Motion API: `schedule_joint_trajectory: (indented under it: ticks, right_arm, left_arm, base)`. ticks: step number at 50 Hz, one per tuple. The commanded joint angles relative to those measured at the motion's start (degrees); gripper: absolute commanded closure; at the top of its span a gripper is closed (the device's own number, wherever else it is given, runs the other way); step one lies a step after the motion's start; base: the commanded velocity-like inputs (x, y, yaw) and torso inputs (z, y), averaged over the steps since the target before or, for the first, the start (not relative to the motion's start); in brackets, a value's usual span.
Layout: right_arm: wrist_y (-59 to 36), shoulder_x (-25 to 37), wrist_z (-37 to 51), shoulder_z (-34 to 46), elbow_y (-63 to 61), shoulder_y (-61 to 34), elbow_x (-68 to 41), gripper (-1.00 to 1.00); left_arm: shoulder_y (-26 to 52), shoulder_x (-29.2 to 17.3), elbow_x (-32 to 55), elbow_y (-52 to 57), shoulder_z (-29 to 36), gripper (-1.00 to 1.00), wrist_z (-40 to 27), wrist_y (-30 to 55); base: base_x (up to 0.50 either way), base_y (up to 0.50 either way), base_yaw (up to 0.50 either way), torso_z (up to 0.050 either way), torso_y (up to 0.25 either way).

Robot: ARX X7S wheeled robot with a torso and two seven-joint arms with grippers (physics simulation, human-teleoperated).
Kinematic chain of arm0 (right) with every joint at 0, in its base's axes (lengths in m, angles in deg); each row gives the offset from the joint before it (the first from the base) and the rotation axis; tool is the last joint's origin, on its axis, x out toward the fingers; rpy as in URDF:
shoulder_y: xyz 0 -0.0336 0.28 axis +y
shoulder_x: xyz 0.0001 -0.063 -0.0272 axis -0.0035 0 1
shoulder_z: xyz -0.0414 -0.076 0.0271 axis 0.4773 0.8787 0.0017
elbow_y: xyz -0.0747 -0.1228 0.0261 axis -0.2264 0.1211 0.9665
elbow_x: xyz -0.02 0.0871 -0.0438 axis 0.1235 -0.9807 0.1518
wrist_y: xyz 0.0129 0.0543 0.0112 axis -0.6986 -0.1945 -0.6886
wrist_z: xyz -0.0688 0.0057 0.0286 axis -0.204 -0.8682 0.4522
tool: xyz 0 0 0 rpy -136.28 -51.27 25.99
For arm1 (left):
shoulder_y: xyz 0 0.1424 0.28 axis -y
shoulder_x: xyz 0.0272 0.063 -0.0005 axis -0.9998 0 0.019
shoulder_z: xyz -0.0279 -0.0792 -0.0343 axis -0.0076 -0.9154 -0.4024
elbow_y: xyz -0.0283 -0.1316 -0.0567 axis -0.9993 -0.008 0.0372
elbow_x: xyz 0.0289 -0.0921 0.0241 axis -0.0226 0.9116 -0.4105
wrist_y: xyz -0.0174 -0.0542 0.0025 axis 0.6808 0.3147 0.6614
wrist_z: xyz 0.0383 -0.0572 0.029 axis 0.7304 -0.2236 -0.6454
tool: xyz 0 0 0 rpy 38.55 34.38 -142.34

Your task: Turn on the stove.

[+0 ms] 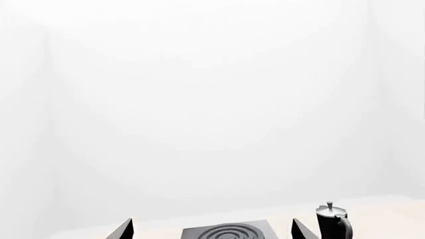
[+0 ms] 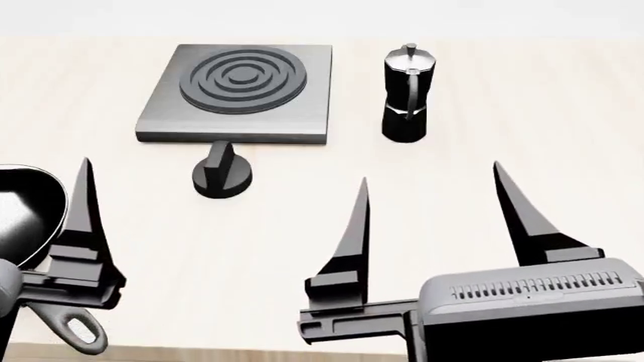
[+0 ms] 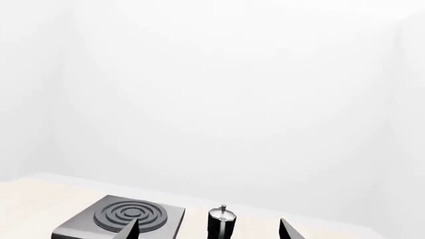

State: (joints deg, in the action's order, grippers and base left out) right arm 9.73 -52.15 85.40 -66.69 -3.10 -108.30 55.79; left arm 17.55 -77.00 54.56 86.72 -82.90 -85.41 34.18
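Observation:
The stove [image 2: 241, 94] is a flat square grey plate with dark concentric rings at the table's far middle. Its small round black finned knob [image 2: 222, 172] stands just in front of the plate. My left gripper [image 1: 212, 230] is open and empty. One of its fingers [image 2: 86, 211] shows at the near left, left of and nearer than the knob. My right gripper [image 2: 430, 173] is open and empty, to the right of the knob and in front of the moka pot. The stove also shows in the left wrist view [image 1: 229, 232] and the right wrist view [image 3: 123, 216].
A black moka pot [image 2: 406, 94] stands right of the stove. A black frying pan [image 2: 26, 219] lies at the near left, beside my left gripper's finger. The table's far edge [image 2: 503, 39] runs behind the stove, with a white wall beyond.

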Motion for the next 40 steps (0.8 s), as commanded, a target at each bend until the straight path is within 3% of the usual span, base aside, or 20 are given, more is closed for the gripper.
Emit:
schedule_joint_trajectory:
  ticks: [1, 40]
  right_arm:
    - [-1.7, 1.4, 1.6, 1.5, -1.8, -0.3, 1.3, -1.0]
    - [-2.2, 3.0, 3.8, 2.6, -3.2, -0.5, -0.1, -1.0]
  left_arm:
    - [0.1, -0.7, 0.2, 2.5, 0.2, -1.0, -0.7, 1.7]
    - [0.1, -1.3, 2.1, 1.6, -0.5, -1.0, -2.0, 0.8]
  base:
    - [0.0, 0.0, 0.0, 0.0, 0.0]
    - [0.0, 0.07, 0.0, 0.0, 0.0]
